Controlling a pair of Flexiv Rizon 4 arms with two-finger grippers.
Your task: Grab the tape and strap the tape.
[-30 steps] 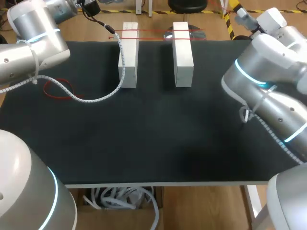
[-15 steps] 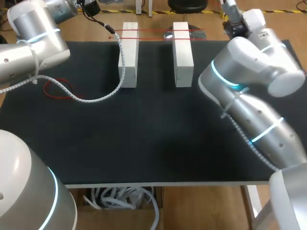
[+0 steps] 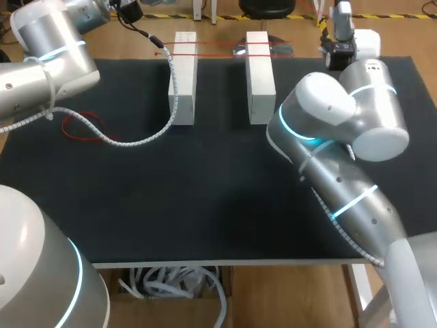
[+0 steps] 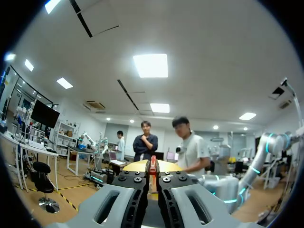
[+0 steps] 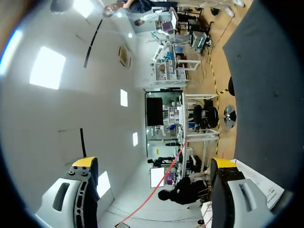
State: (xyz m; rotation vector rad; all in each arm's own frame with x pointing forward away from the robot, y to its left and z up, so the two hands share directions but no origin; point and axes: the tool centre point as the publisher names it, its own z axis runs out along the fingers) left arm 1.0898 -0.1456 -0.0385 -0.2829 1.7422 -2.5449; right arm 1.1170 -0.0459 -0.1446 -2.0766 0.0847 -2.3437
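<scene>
Judging by how things lie, the step in hand is getting a second hold on the red tape (image 3: pixel 218 48), which runs taut across the far ends of the left white block (image 3: pixel 182 78) and the right white block (image 3: pixel 260 75) on the black table (image 3: pixel 205 191). The left gripper (image 4: pixel 152 167) has its fingers pressed nearly together with a sliver of red pinched between them, so that end looks secured. The right gripper (image 5: pixel 154 164) stands spread wide with nothing in it. In its own view the red strand crosses the gap between its fingers and touches neither. To do this well I'd say the right arm should centre the strand between the pads and square the fingers across it before closing. The left should hold its tension meanwhile, because a slack line could slip out sideways or lift off the blocks. Several things are hard to make out. From overhead, both grippers sit at the far edge and are partly cut off, so their height over the tape can't be read. The right wrist looks mostly off into the room, and depth to the strand is a guess. A red loop (image 3: pixel 82 127) lies near a white coiled cable (image 3: pixel 136 141) on the left — whether it belongs to the same tape, I can't tell.
</scene>
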